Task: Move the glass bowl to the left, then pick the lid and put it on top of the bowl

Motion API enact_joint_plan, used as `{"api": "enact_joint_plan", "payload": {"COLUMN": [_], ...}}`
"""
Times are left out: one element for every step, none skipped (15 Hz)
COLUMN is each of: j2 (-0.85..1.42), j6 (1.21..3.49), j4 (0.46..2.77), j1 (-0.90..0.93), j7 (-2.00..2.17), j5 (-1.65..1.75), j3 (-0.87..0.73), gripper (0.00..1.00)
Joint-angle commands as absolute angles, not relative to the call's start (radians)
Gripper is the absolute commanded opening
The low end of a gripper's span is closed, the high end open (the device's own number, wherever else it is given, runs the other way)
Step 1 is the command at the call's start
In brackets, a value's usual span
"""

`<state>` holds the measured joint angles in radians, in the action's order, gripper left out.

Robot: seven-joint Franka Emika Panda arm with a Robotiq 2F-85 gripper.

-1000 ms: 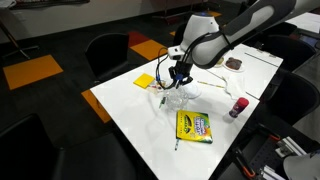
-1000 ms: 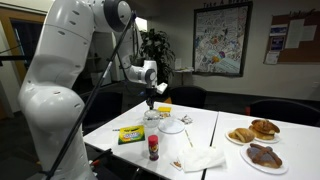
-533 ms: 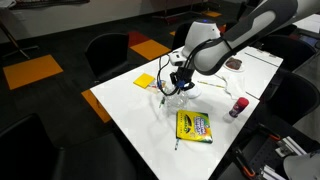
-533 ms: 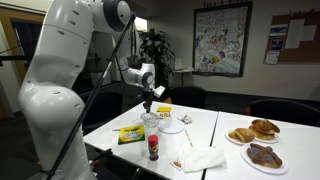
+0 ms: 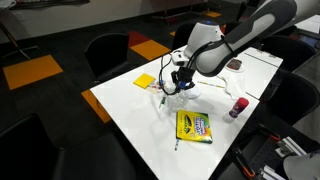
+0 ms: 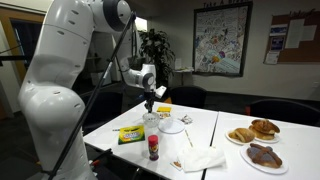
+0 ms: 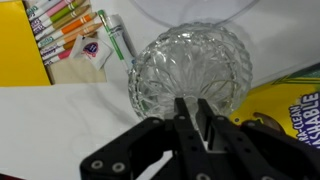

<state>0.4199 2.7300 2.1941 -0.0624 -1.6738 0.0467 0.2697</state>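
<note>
Here's the gripper (image 7: 194, 105) down low over the white table (image 5: 125, 105), and in the wrist view its two black fingers (image 7: 183, 112) are drawn nearly together, pinching the knob of the bowl's glass lid. The bowl is upright, its cut pattern catching the light, and it sits just beside the yellow crayon box (image 7: 292, 102), whose corner shows at the right edge of that view next to the bowl. In an exterior view the gripper (image 5: 177, 88) hangs from the bent arm just past the far end of the crayon box (image 5: 194, 125), with the glass bowl (image 5: 174, 98) a faint clear shape under it, close to the box but apart from it. In an exterior view from the opposite side the gripper (image 6: 150, 104) points straight down near the crayon box (image 6: 130, 134), and a white plate lies on the table a little beyond the bowl from the box. A red-capped bottle (image 6: 153, 148) stands near the box toward the table's front edge, a crumpled white napkin (image 6: 200, 158) lies further along from it, and three white plates of pastries (image 6: 262, 155) sit well apart from the box at the table's other end. On the bowl's far side from the box, the wrist view picks up a pack of markers (image 7: 62, 22) beside a yellow sheet (image 7: 18, 50).
</note>
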Motion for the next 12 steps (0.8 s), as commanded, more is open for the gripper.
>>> {"api": "enact_joint_plan", "payload": {"j2": [0.377, 0.374, 0.370, 0.365, 0.362, 0.358, 0.353, 0.350, 0.349, 0.349, 0.351, 0.353], "j6": [2.734, 2.721, 2.712, 2.705, 2.700, 2.695, 2.687, 2.677, 2.667, 2.658, 2.647, 2.635], "j4": [2.240, 2.240, 2.241, 2.244, 2.246, 2.249, 2.252, 2.254, 2.254, 2.252, 2.249, 2.244], "j1": [-0.057, -0.057, -0.055, -0.055, -0.056, -0.056, -0.055, -0.054, -0.054, -0.052, -0.051, -0.049], "j7": [-1.667, -1.664, -1.659, -1.654, -1.653, -1.652, -1.649, -1.647, -1.644, -1.640, -1.636, -1.632], "j5": [0.052, 0.053, 0.058, 0.059, 0.058, 0.058, 0.059, 0.060, 0.061, 0.064, 0.067, 0.070], "j3": [0.256, 0.252, 0.246, 0.241, 0.238, 0.234, 0.229, 0.223, 0.217, 0.210, 0.203, 0.197], "gripper": [0.04, 0.04, 0.04, 0.04, 0.04, 0.04, 0.04, 0.04, 0.04, 0.04, 0.04, 0.04]}}
